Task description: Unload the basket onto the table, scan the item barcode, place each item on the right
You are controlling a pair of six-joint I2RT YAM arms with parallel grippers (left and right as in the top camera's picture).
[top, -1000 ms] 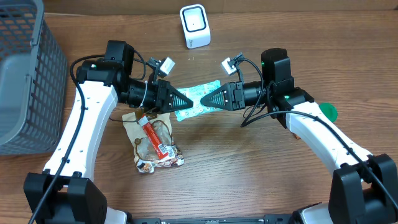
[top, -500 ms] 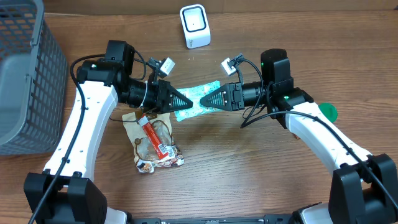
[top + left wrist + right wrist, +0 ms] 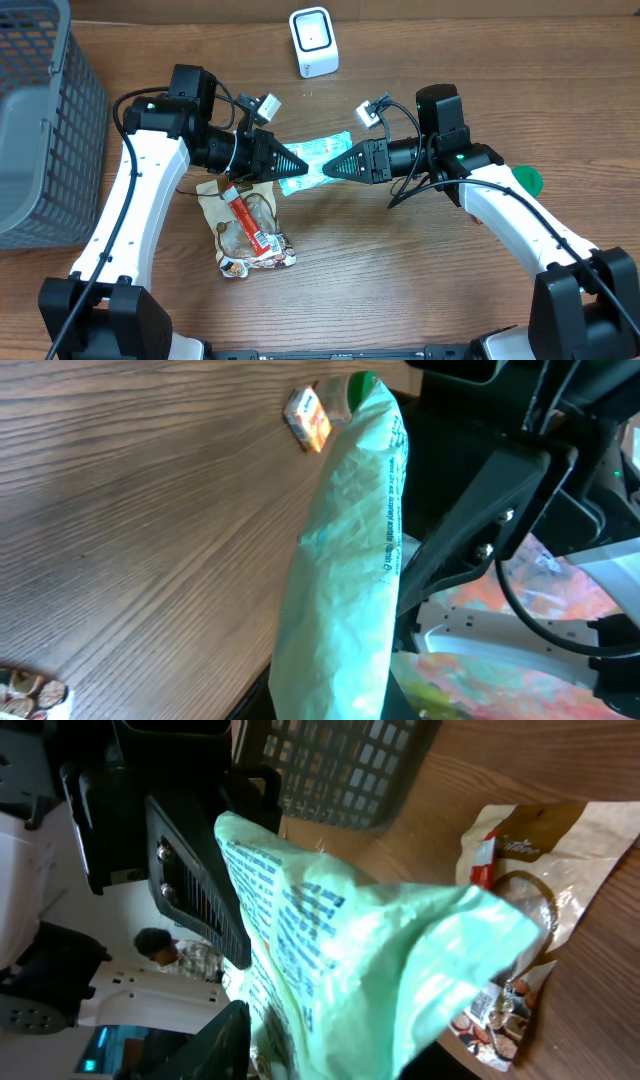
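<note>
Now, watching the left pincer (image 3: 297,165): pressed tight together, pinching one end of the mint-green packet (image 3: 325,158). Seemingly lifted clear of the table (image 3: 400,280), running out ahead of those tips and across to the right pincer (image 3: 332,170), nose to nose with it. Hard to call on that right one: tips right at the packet's far end, perhaps around it, perhaps just beside, and cannot tell from any view whether parted or nipping the film. Looks very light, going by the thin creased wrapper. Soft too, wrinkled all along in the left wrist view and bulging loosely in the right wrist view, so likely to sag, fold or twist beyond a single grip. Glossy, so probably slippery; worth biting well in from the edge, on a flat end margin rather than on the puffed middle. Nothing fragile to see, though no telling about the contents. Printed lines running down one face, close under the right pincer; no barcode made out among them. Judging by that, better to take both ends and pull the film taut, printed face turned toward the white scanner (image 3: 313,42), well beyond both pincers at the back. Below and in front of the left pincer, lying flat, a brown snack bag (image 3: 245,228), not part of this.
</note>
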